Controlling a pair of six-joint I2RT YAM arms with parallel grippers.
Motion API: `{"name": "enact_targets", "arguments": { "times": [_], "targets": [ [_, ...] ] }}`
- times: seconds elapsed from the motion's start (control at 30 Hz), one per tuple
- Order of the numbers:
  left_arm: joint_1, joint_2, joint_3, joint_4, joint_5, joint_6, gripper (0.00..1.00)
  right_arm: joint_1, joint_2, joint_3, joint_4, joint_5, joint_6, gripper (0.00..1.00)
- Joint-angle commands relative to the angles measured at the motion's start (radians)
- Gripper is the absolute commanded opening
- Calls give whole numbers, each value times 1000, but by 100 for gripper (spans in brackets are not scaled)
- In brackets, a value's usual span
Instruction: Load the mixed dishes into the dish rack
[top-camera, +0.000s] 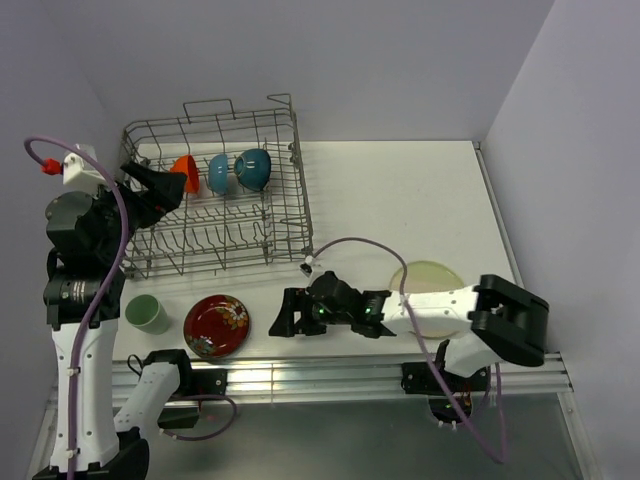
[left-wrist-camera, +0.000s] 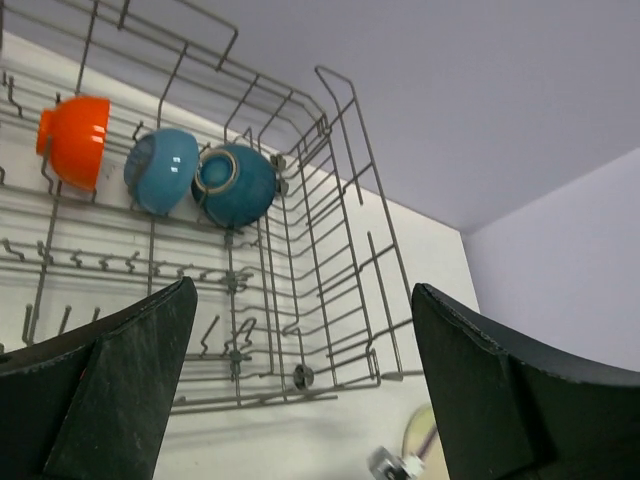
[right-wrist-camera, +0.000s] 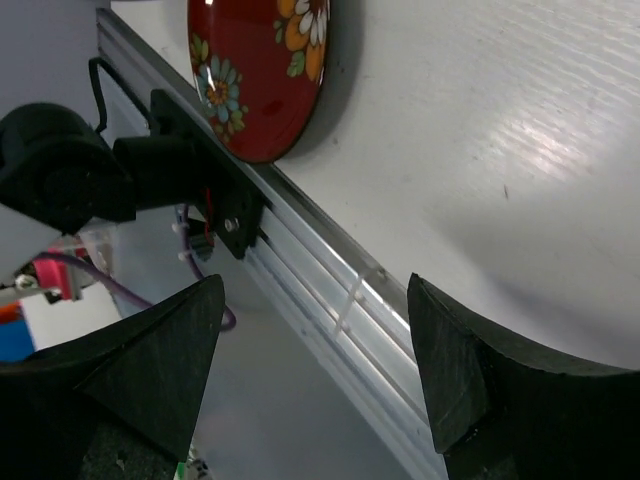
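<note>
Left gripper (left-wrist-camera: 304, 288) wide over dish rack (top-camera: 300, 182) | right gripper (right-wrist-camera: 315, 285) wide near red bowl (top-camera: 217, 326)

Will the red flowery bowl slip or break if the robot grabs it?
Probably slippery: the glossy red floral-patterned bowl shows bright reflections. It looks hard and stiff, so dropping might chip it. Sitting wide and low, it likely won't tip.

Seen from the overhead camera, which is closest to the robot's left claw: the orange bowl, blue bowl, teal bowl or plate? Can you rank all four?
From the left gripper, at the left end of the rack:
1. Orange bowl, right beside it in the rack.
2. Blue bowl, next along to the right.
3. Teal bowl, one further right.
4. Plate, outside the rack, far right.
</note>
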Motion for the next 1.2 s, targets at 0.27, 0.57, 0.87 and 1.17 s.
{"name": "enact_targets", "arguments": {
  "times": [0.27, 0.57, 0.87, 1.17],
  "targets": [
    [0, -78, -106, -63, 87, -34, 94, 11, 335, 4, 641, -59, 209, 71],
    [0, -116, -141, -64, 113, -29, 95, 11, 526, 126, 689, -45, 246, 66],
    [0, -121, -118, -90, 109, -5, 96, 11, 651, 188, 705, -27, 263, 60],
    [0, -121, -155, -69, 123, -19, 96, 14, 695, 203, 708, -1, 261, 36]
  ]
}}
